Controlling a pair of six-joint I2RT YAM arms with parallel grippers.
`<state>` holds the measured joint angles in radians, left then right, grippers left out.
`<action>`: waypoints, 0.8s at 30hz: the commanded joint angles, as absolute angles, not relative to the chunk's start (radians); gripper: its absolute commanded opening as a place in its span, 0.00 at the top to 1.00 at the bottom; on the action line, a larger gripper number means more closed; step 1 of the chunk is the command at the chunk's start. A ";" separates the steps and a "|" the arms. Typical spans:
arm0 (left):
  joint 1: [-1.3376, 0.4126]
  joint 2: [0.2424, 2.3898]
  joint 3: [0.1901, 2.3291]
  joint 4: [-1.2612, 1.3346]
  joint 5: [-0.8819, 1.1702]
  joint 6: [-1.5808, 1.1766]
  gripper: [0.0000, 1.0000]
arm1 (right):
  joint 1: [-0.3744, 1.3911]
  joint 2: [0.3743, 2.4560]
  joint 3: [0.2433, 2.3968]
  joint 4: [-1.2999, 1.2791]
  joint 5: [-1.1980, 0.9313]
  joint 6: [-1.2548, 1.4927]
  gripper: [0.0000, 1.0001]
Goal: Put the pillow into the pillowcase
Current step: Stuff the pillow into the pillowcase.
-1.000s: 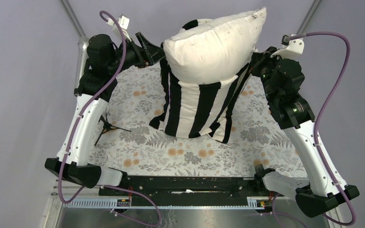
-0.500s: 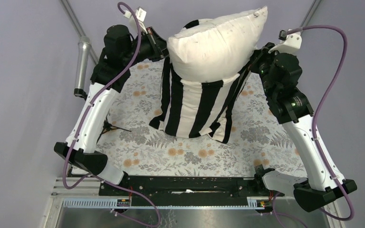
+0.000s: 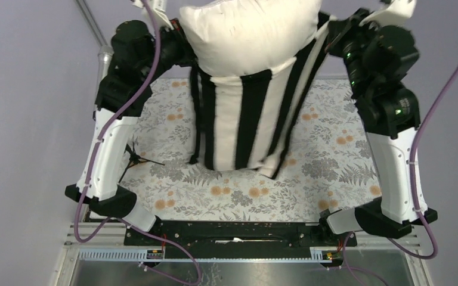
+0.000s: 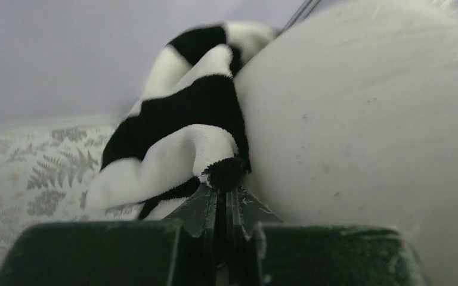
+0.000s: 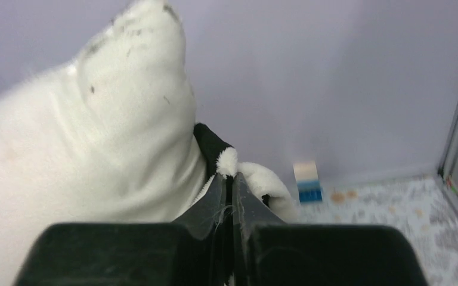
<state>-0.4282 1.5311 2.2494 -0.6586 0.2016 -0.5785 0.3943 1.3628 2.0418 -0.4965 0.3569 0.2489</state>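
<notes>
The cream pillow sticks out of the top of the black-and-white striped pillowcase, which hangs upright with its lower end on the floral cloth. My left gripper is shut on a fold of the pillowcase's rim, with the pillow pressing against it from the right. At the other side my right gripper is shut on the pillowcase edge, beside the pillow. In the top view the left gripper and right gripper hold the opening high on either side.
A floral-printed covering spreads over the table. A small black spider-like object lies on it by the left arm. A metal cylinder stands at the back left. A small beige-and-blue block sits at the far wall.
My left gripper has closed on the pillowcase rim. Both arms then rose, lifting the pillowcase opening and the pillow higher, so the case hangs longer and straighter.
</notes>
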 commanded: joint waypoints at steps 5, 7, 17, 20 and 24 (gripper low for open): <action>-0.495 1.443 2.509 -0.536 -0.003 -0.539 1.00 | 0.368 1.474 2.280 -0.452 0.463 0.215 1.00; -0.494 1.422 2.447 -0.453 -0.115 -0.524 1.00 | 0.368 1.373 2.085 -0.365 0.438 0.237 1.00; -0.640 1.377 2.059 -0.529 0.030 -0.471 1.00 | 0.366 1.624 2.712 -0.401 0.546 0.086 1.00; -0.646 1.364 2.273 -0.525 0.006 -0.469 1.00 | 0.368 1.587 2.533 -0.433 0.543 0.129 1.00; -0.644 1.441 2.550 -0.445 -0.164 -0.430 1.00 | 0.367 1.337 1.993 -0.232 0.483 0.208 1.00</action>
<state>-0.6434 1.4792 2.3058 -0.7181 -0.0029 -0.4808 0.3756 1.5219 2.2864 -0.4904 0.4698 0.1539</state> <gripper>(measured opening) 0.043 0.035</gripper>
